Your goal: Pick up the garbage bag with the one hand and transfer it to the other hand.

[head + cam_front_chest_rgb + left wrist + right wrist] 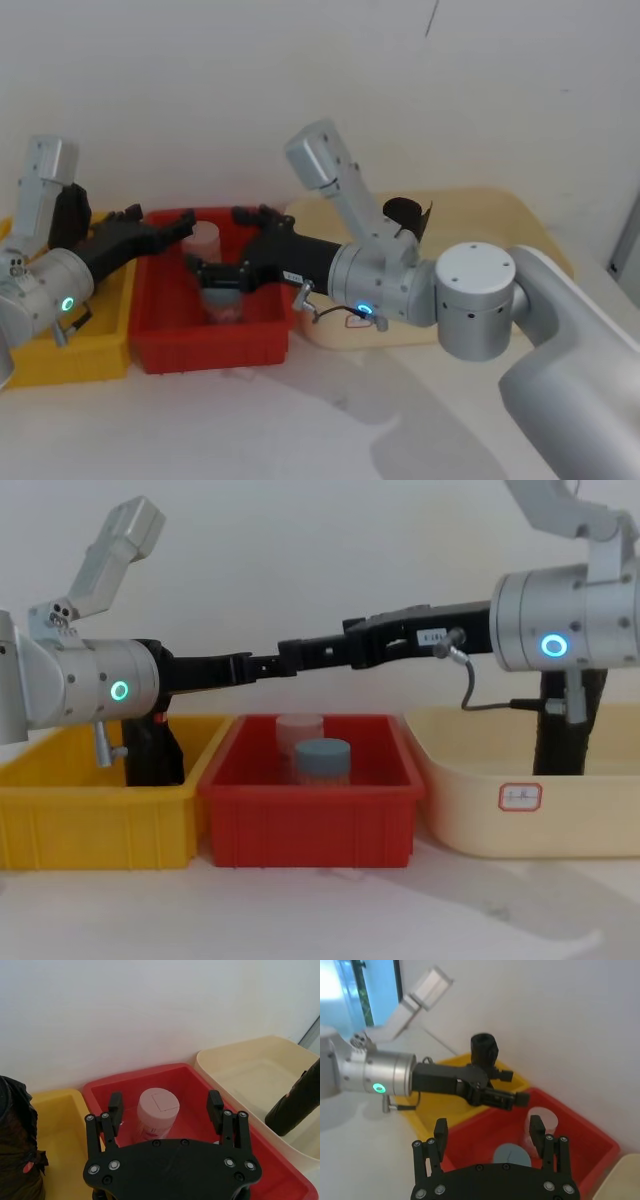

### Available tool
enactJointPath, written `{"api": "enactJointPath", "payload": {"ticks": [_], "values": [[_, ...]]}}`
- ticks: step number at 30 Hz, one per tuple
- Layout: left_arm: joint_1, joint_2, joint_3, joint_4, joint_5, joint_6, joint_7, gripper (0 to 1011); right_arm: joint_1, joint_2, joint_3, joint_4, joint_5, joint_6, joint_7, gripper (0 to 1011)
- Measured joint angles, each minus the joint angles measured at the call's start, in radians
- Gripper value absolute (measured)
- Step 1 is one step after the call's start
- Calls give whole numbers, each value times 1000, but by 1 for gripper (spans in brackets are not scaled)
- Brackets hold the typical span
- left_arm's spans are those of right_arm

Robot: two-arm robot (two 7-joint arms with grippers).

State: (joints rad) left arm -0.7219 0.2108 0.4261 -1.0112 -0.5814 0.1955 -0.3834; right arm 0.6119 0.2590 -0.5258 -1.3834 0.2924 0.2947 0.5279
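The garbage bag [68, 215] is a tall black roll standing upright at the back of the yellow bin [60, 362]. It shows beside my left arm [150, 752] and as a dark cylinder [484, 1050] in the right wrist view. My left gripper [165, 225], on the green-ringed arm, reaches past it over the red bin [160, 350] and is open and empty [165, 1101]. My right gripper [218, 242], on the blue-ringed arm, comes from the other side, open and empty [488, 1126]. The two sets of fingertips [265, 660] nearly meet above the red bin.
Two jars stand in the red bin: a clear one with a pale lid [158, 1110] and a blue-lidded one [322, 758]. A beige tub [480, 820] to the right holds another tall black object [565, 735]. A white wall stands close behind the bins.
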Motion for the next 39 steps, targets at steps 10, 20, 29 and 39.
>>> {"api": "enactJointPath", "payload": {"ticks": [10, 20, 29, 39], "values": [[0, 0, 0, 0, 0, 0, 0, 1002, 40, -2, -25, 70, -14, 0, 8, 1001], [0, 0, 0, 0, 0, 0, 0, 1002, 96, -25, -40, 158, -9, 16, 19, 1001], [0, 0, 0, 0, 0, 0, 0, 1002, 131, -33, -60, 212, -6, 27, 41, 1001], [0, 0, 0, 0, 0, 0, 0, 1001, 172, -37, -96, 280, -15, 26, 72, 1001]]}}
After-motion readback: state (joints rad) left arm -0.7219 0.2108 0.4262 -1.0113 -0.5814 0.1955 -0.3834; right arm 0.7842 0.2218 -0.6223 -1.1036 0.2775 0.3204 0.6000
